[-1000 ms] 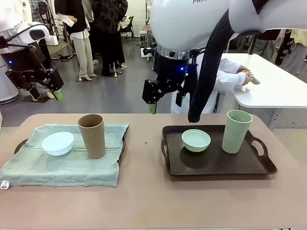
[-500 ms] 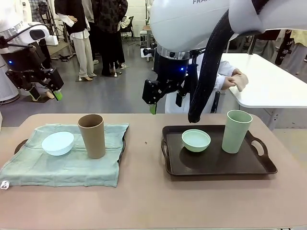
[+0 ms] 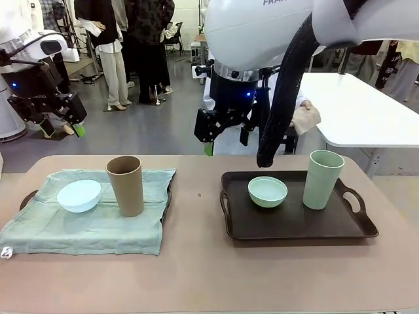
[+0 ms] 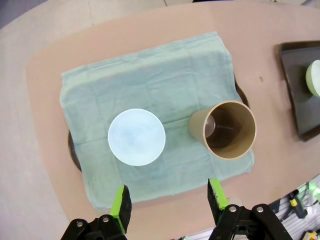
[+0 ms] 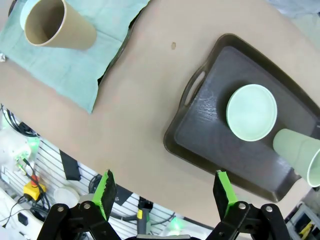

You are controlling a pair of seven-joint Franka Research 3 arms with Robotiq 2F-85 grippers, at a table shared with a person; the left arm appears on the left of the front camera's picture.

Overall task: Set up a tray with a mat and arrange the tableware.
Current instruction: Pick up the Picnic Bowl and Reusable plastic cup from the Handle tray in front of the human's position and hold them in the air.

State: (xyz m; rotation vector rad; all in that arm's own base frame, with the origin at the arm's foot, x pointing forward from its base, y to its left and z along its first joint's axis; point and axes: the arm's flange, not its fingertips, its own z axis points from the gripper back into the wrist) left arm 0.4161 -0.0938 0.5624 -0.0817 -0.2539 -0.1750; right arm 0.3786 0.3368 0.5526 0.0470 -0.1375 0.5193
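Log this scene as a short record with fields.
Left side: teal-green cloth mat draped over a dark tray
On mat: pale blue round bowl, tall brown cup
Right side: dark brown handled tray, no mat
On it: mint green round bowl, tall pale green cup
Left hand: open, above mat, empty
Right hand: open, above table, empty

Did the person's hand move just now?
Yes. The person's hand slid left, away from the white side table and toward the middle of the picture.

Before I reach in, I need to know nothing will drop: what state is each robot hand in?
Left hand: open, holding nothing.
Right hand: open, holding nothing.
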